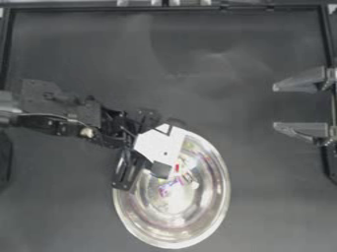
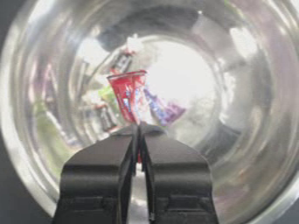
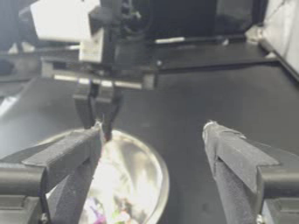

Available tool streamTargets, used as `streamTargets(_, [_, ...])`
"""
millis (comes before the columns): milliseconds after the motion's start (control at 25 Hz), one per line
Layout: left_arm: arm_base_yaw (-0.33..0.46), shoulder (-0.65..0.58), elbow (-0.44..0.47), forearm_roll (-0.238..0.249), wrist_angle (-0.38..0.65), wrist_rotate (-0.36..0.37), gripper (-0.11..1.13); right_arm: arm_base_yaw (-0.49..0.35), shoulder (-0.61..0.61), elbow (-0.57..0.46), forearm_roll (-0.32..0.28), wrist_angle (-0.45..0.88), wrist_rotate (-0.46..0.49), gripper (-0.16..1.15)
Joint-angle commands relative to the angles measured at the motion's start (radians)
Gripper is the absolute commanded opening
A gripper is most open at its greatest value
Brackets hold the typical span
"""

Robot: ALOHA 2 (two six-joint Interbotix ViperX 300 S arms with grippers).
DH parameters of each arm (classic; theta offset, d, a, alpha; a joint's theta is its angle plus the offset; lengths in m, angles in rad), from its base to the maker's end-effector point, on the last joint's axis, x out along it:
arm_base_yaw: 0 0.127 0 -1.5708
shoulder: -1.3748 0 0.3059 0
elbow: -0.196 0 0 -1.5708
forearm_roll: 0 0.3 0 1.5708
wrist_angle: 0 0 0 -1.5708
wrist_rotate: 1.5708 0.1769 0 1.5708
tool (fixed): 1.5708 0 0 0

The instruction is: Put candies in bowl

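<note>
Left wrist view: left end effector (image 2: 139, 131) pinches one red candy (image 2: 130, 94) above one bowl (image 2: 257, 109).

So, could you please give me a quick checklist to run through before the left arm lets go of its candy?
1. Left gripper over the large shiny silver metal bowl: ok.
2. Jaws shut on the small red wrapped candy: ok.
3. Candy hangs inside the rim, not over the dark table: ok.
4. Purple wrapped candy already in the bowl: ok.
5. All other candies in the bowl: cannot tell.
6. Right gripper parked open at the right edge, clear of the bowl: ok.
</note>
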Motion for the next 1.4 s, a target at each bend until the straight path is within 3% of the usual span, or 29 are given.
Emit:
streamTargets(40, [0.0, -0.014, -0.023, -0.014, -0.015, 0.005, 0.48, -0.002, 0.005, -0.014, 0.005, -0.008, 0.002, 0.98])
streamTargets(160, [-0.003, -0.006, -0.023, -0.018, -0.02, 0.008, 0.6, -0.002, 0.005, -0.014, 0.011, -0.008, 0.002, 0.98])
streamTargets(320, [-0.011, 0.0, -0.023, -0.018, -0.037, 0.006, 0.98, -0.002, 0.005, -0.012, 0.011, -0.008, 0.002, 0.98])
streamTargets(400, [-0.011, -0.005, -0.023, -0.018, -0.046, 0.008, 1.08, -0.002, 0.005, -0.014, 0.011, -0.008, 0.002, 0.98])
streamTargets(560, [-0.011, -0.026, -0.023, -0.014, -0.048, 0.008, 0.97, -0.002, 0.005, -0.014, 0.014, -0.008, 0.002, 0.98])
streamTargets(800, [-0.003, -0.126, 0.0, -0.005, -0.063, 0.002, 0.96, -0.002, 0.005, -0.015, 0.012, -0.011, 0.0, 0.98])
streamTargets(1400, [0.054, -0.494, 0.244, -0.008, -0.291, -0.038, 0.93, -0.002, 0.005, -0.023, 0.005, -0.014, -0.002, 0.98])
